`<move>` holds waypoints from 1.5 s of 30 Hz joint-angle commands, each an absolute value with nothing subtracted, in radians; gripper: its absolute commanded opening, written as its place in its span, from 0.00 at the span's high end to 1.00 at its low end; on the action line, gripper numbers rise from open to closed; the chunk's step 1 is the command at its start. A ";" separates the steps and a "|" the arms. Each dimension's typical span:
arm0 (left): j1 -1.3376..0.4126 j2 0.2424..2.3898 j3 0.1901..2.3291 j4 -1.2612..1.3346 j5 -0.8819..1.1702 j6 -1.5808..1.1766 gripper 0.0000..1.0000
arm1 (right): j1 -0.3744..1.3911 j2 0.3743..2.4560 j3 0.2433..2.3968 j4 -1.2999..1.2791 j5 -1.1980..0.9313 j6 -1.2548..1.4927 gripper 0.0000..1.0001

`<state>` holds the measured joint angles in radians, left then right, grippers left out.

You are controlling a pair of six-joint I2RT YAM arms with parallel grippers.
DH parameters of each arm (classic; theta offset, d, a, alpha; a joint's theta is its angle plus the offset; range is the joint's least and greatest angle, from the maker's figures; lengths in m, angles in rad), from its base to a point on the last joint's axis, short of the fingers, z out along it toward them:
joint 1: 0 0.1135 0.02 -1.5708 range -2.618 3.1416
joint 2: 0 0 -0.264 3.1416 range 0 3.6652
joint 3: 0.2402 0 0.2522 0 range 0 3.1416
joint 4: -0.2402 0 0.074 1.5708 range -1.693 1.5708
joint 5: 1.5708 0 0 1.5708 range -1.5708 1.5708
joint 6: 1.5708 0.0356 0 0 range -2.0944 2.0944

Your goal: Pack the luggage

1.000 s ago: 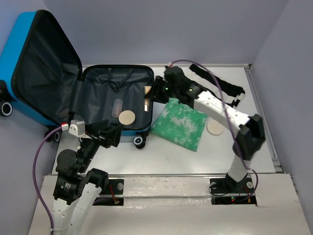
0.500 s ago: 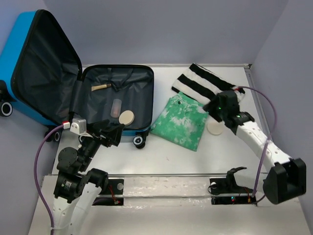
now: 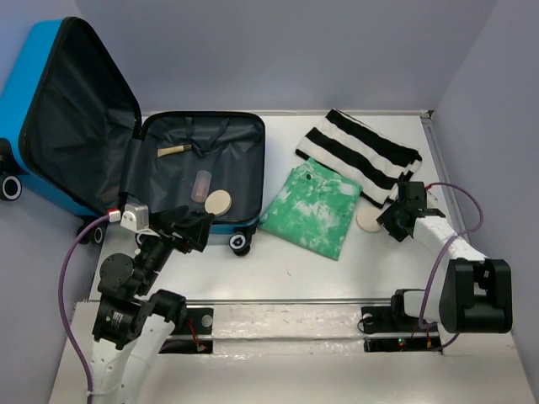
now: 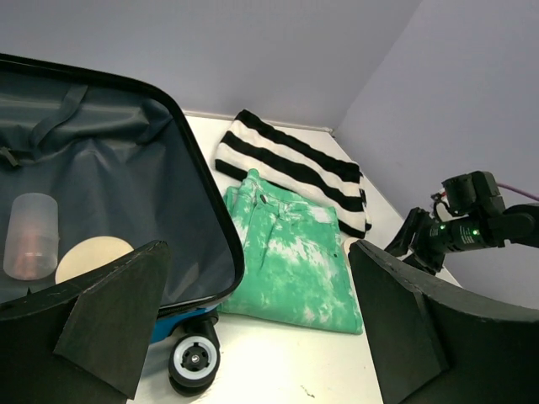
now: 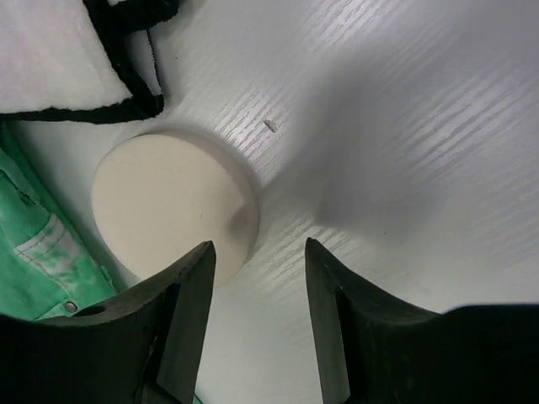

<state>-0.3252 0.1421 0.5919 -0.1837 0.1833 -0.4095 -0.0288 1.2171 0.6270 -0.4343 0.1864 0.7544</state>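
The luggage (image 3: 38,101), a bright blue hard-shell suitcase, lies open at the left with its lid propped up. Its grey-lined tray (image 3: 253,168) holds a cream disc (image 3: 218,201), a clear little bottle (image 3: 202,183) and a tan stick-like item (image 3: 173,151). Green tie-dye trousers (image 3: 312,206) and a black-and-white striped garment (image 3: 358,156) lie on the table to its right. My right gripper (image 3: 392,220) hangs open just over a second cream disc (image 5: 168,202); its left finger overlaps the disc's edge and nothing is between the jaws. My left gripper (image 3: 181,227) stays open by the luggage's front wheel (image 4: 194,360).
The white table ends at a raised lip on the right (image 3: 459,210), with purple walls behind and at both sides. The luggage's lid leans against the left wall. Both arm bases sit on the rail at the near edge (image 3: 278,316).
My right arm swung from the luggage's right rim across to the cream disc at the table's right. The tan item now lies inside the luggage. The left arm stayed still.
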 commanded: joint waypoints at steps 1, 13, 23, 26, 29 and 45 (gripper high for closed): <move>-0.324 0.137 0.615 -0.140 0.201 -0.410 0.01 | -0.034 1.264 0.641 -0.319 0.146 0.713 0.50; -0.324 0.147 0.615 -0.138 0.204 -0.411 0.01 | -0.034 1.119 0.598 -0.328 0.140 0.684 0.93; -0.313 0.175 0.612 -0.130 0.219 -0.411 0.01 | 0.286 1.035 0.895 -0.367 -0.033 0.788 0.93; -0.307 0.186 0.612 -0.129 0.222 -0.411 0.01 | 0.516 1.204 1.119 -0.286 -0.025 0.814 0.93; -0.299 0.196 0.611 -0.129 0.224 -0.410 0.01 | 0.674 1.492 1.436 -0.264 -0.043 0.789 0.80; -0.314 0.178 0.607 -0.126 0.227 -0.410 0.01 | 0.347 1.314 0.967 -0.307 0.106 0.719 0.13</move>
<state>-0.3073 0.1913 0.5919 -0.1753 0.2081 -0.4095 0.3904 1.4998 1.1229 -0.3107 0.0200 0.7551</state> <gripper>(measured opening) 0.990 0.832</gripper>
